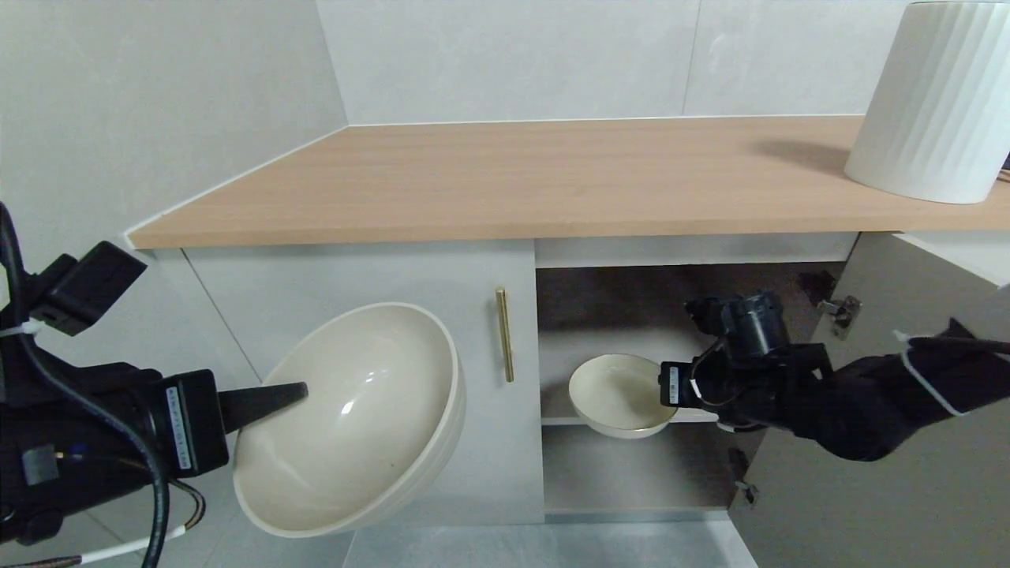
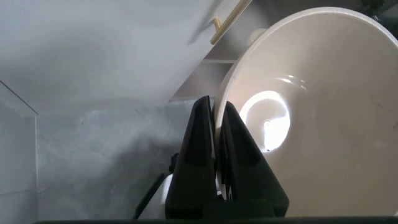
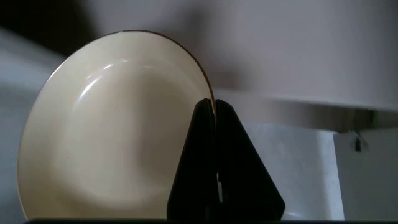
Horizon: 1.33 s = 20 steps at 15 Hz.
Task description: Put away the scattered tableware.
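Wood table [image 1: 552, 173] over a white cabinet [image 1: 355, 272], tiled wall [image 1: 505, 55] — two bowls, both gripped.
Left of the brass handle [image 1: 505, 345]: left end effector [image 2: 216, 109] clamped on the rim of the big bowl [image 1: 355, 418]. Right of it: right end effector [image 3: 214, 107] pinching the rim of the small bowl [image 1: 615, 393] at the open compartment's shelf [image 1: 560, 420] edge — resting or not, unclear. One ribbed container [image 1: 939, 102], cut off.

Left claw [image 1: 296, 392]: large bowl [image 1: 371, 442] (right claw [image 1: 661, 388]: small bowl [image 1: 611, 394])
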Available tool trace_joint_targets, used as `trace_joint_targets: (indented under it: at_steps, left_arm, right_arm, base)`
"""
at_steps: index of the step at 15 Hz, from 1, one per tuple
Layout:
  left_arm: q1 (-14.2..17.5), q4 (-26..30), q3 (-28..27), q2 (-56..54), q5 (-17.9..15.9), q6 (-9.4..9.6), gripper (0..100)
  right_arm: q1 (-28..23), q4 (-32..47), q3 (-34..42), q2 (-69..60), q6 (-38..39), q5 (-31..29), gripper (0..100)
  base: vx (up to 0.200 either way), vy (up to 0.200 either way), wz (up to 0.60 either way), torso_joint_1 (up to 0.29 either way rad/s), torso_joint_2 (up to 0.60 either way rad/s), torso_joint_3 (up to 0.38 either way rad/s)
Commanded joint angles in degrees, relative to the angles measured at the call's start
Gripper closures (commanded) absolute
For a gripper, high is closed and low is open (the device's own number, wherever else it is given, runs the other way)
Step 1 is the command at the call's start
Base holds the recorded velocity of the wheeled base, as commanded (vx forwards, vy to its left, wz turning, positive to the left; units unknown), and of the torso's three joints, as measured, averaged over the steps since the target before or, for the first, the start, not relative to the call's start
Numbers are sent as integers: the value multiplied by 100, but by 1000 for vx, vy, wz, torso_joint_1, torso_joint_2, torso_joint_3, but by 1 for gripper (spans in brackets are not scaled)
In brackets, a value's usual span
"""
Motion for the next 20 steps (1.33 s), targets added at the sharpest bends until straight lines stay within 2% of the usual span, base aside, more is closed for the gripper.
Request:
trace_joint_targets:
  at_steps: [1, 3, 6, 9, 14, 20]
  left_arm:
    - [7, 1, 0, 14, 0, 2, 100]
    - [25, 1, 0, 32, 0, 2, 100]
    - [25, 1, 9, 84, 0, 2, 100]
    - [25, 1, 9, 84, 0, 2, 100]
    - [25, 1, 9, 84, 0, 10, 100]
    - [16, 1, 9, 93, 0, 10, 100]
  right_arm:
    - [-92, -42, -501, 984, -10, -125, 100]
    - [-233, -200, -818, 1450, -2, -512, 100]
    - [-347, -385, -1046, 1749, 60, -670, 100]
    - [-523, -385, -1521, 2135, 104, -1171, 100]
    - [-681, -385, -1978, 2504, 113, -1619, 100]
    - [-751, -385, -2294, 2768, 104, -1883, 100]
  base:
    - [0, 0, 0, 0, 0, 0]
    - [0, 0, 0, 0, 0, 0]
    - [0, 0, 0, 0, 0, 0]
    - [0, 0, 0, 0, 0, 0]
    - [0, 0, 0, 0, 0, 0]
    - [0, 0, 0, 0, 0, 0]
